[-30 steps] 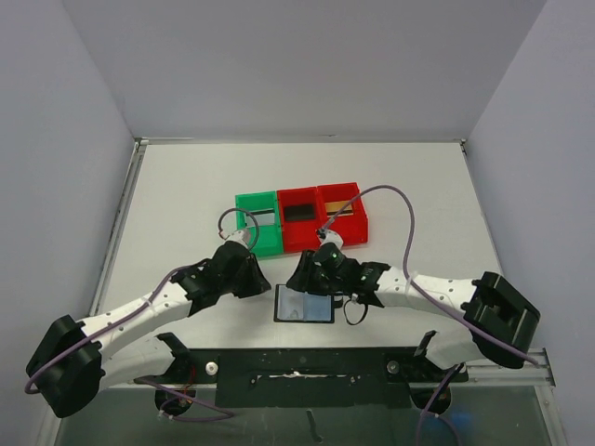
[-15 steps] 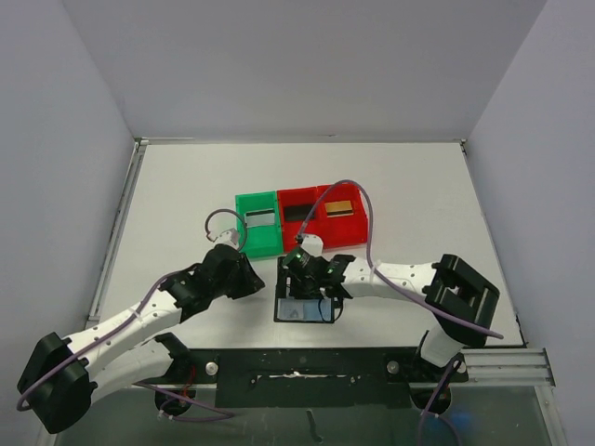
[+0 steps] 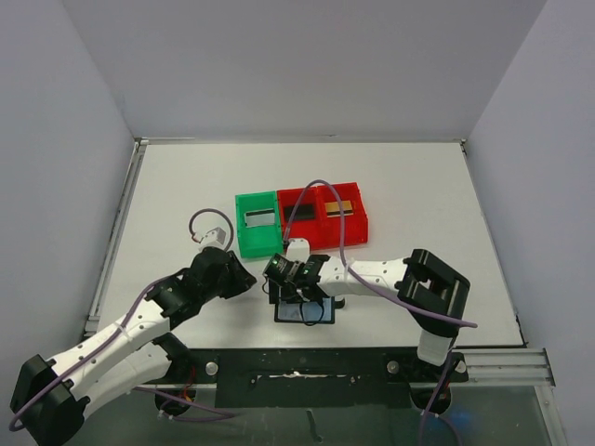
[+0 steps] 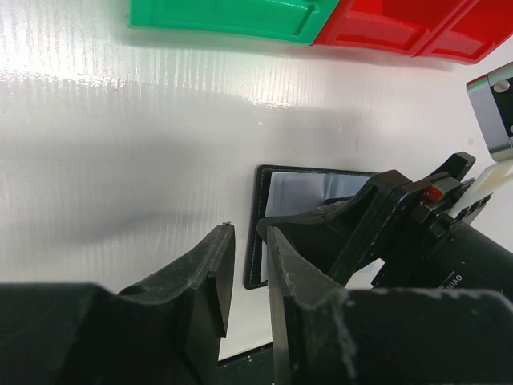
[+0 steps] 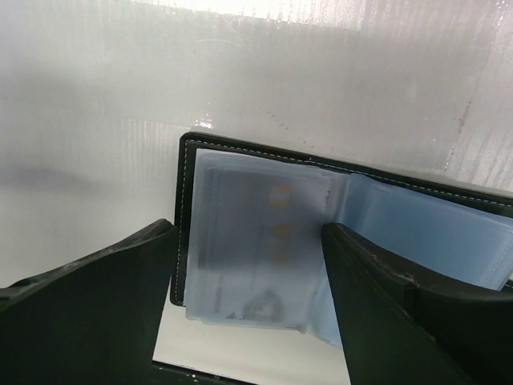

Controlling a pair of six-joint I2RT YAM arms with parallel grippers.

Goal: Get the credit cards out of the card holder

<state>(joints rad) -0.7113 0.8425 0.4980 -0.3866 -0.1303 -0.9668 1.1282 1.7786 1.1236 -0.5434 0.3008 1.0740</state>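
Right gripper [image 5: 248, 233] hovers spread wide and empty over the open card holder [image 5: 240, 180]; three credit cards [image 3: 258, 219] lie in bins [image 3: 257, 244], another seems pocketed.

The worktop [image 3: 167, 204] is a white, glossy, faintly ribbed sheet, closed in by pale walls at the left, back and right. Three plastic bins stand in a row near its middle, side by side and touching: a green bin [image 3: 260, 244] on the left, a middle red bin [image 3: 299, 237], and a right red bin [image 3: 344, 232]. The card holder [image 5: 256, 233] lies open and flat nearer the front edge, apart from the bins, its grey-blue pockets facing up.
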